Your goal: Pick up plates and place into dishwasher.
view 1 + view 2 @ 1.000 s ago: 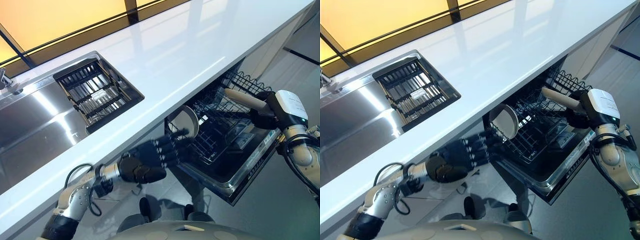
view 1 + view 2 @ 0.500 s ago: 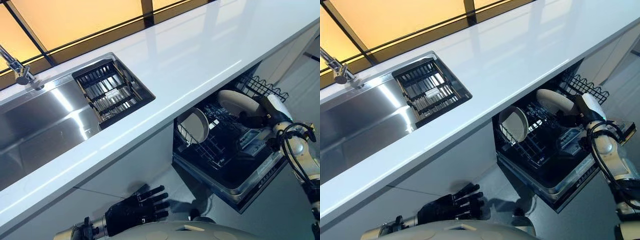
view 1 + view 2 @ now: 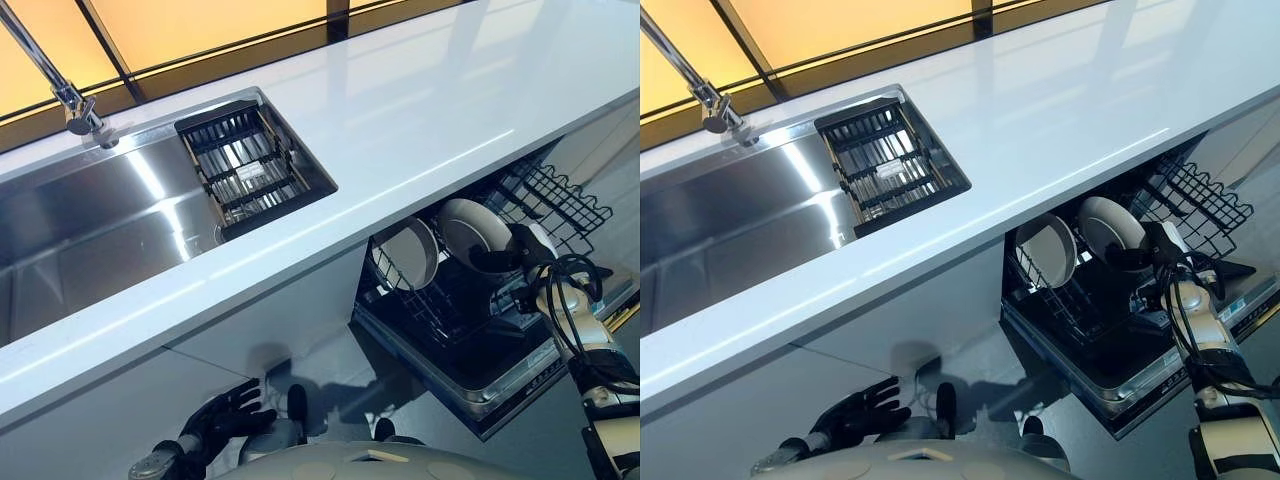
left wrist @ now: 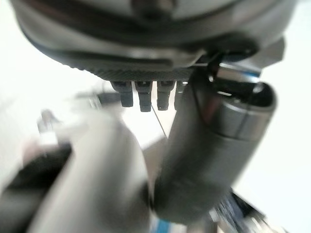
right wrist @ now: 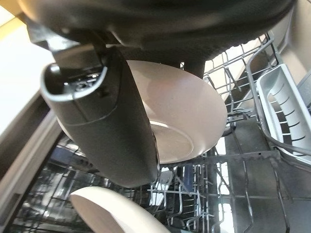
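A long white desk (image 3: pixel 420 110) runs across the scene. A steel sink (image 3: pixel 90 230) is set into its left part, with a dark slatted drain basket (image 3: pixel 250 170) in one corner and a faucet (image 3: pixel 60 85) at its far edge. No plates can be seen on the desk or in the sink.

Below the desk's right part, the dishwasher (image 3: pixel 480 345) stands open with its black wire rack (image 3: pixel 555 205) pulled out. One pale plate (image 3: pixel 405 252) stands on edge in the rack. A second pale plate (image 3: pixel 470 235) stands just beside it, to the right.

The right robot hand (image 3: pixel 525 250) is at this second plate, its thumb and fingers closed on the rim, as the right wrist view confirms. Whether the plate already sits fully in the rack's slots cannot be told.

The left robot hand (image 3: pixel 228 418) hangs low beneath the desk, near the floor, fingers loosely spread and holding nothing.

Judging by this, the task looks well along: one plate is loaded and the second likely only needs seating and release.
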Robot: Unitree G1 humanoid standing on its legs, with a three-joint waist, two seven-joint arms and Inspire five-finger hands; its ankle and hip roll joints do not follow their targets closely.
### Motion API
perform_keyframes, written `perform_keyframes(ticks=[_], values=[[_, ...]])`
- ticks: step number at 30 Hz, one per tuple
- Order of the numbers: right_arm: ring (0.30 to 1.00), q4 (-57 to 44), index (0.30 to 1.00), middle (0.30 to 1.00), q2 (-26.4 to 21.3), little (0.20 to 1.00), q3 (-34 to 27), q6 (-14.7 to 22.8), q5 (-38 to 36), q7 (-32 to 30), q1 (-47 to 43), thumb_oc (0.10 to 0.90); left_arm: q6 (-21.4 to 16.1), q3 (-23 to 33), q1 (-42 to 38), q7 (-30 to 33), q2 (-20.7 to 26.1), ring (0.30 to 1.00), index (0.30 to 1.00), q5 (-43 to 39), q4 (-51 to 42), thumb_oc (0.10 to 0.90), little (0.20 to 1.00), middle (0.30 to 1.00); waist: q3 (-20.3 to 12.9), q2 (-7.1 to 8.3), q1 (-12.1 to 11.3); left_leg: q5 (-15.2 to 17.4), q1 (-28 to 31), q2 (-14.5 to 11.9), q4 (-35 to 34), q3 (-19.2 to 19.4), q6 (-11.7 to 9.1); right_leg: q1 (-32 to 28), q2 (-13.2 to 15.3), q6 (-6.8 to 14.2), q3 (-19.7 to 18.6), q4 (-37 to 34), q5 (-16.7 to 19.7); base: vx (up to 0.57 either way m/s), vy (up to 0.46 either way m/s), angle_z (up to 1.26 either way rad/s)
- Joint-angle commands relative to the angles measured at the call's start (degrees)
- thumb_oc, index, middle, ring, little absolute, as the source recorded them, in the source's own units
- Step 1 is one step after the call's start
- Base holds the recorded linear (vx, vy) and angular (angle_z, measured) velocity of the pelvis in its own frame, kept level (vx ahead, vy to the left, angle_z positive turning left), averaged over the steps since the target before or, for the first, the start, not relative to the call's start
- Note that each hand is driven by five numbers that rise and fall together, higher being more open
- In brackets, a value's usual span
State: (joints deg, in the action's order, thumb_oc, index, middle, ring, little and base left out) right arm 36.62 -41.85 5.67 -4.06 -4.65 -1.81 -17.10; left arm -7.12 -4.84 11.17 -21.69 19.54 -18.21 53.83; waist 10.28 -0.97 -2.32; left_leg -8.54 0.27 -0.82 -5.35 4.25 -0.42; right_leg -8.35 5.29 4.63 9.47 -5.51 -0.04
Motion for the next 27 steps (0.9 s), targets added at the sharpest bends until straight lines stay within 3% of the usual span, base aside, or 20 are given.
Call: perform_keyframes(ticks=[1, 3, 8, 27], values=[[0.300, 1.3, 0.300, 0.300, -2.1, 0.200, -0.1, 2.6, -4.2, -3.6, -11.0, 0.100, -3.7, -2.8, -2.4, 6.1, 2.5, 0.900, 0.900, 7.2, 2.9, 0.800, 0.900, 0.900, 0.8, 1.80, -2.1, 9.1, 4.7, 1.3, 1.5, -0.1, -0.3, 3.6, -0.3, 0.7, 1.2, 1.7, 3.3, -0.02, -0.044, 0.05], [0.300, 2.3, 0.300, 0.300, -2.3, 0.200, 0.5, 1.5, -4.4, -3.6, -12.1, 0.100, -4.0, -3.9, -3.3, 8.2, 2.7, 0.900, 0.900, 8.7, 3.7, 0.800, 0.900, 0.900, 1.4, 1.85, -2.0, 9.0, 4.0, 1.2, 1.9, 0.1, -0.3, 4.3, -0.4, 0.6, 1.0, 2.1, 3.3, -0.06, -0.025, 0.06], [0.300, 6.9, 0.300, 0.300, -3.2, 0.200, 1.3, 2.9, -2.1, -4.8, -14.6, 0.100, -4.6, -6.7, -7.0, 12.4, 2.7, 0.900, 0.900, 9.1, 1.9, 0.800, 0.900, 0.900, 4.5, 1.37, -1.7, 9.8, 1.0, 0.8, 5.7, 0.4, -0.4, 6.8, -0.2, -0.1, 0.5, 4.9, 2.3, -0.11, -0.017, 0.01], [0.300, 17.7, 0.300, 0.300, -8.6, 0.200, 4.1, 3.1, -4.3, -5.4, -24.0, 0.100, -5.9, -10.3, -10.4, 10.8, 4.1, 0.900, 0.900, 0.4, -7.1, 0.800, 0.900, 0.900, 14.5, -2.93, -2.5, 12.2, -9.3, 1.3, 17.7, -0.5, -0.7, 15.2, 1.7, -3.1, 3.8, 16.7, -2.3, -0.09, 0.016, -0.01]])
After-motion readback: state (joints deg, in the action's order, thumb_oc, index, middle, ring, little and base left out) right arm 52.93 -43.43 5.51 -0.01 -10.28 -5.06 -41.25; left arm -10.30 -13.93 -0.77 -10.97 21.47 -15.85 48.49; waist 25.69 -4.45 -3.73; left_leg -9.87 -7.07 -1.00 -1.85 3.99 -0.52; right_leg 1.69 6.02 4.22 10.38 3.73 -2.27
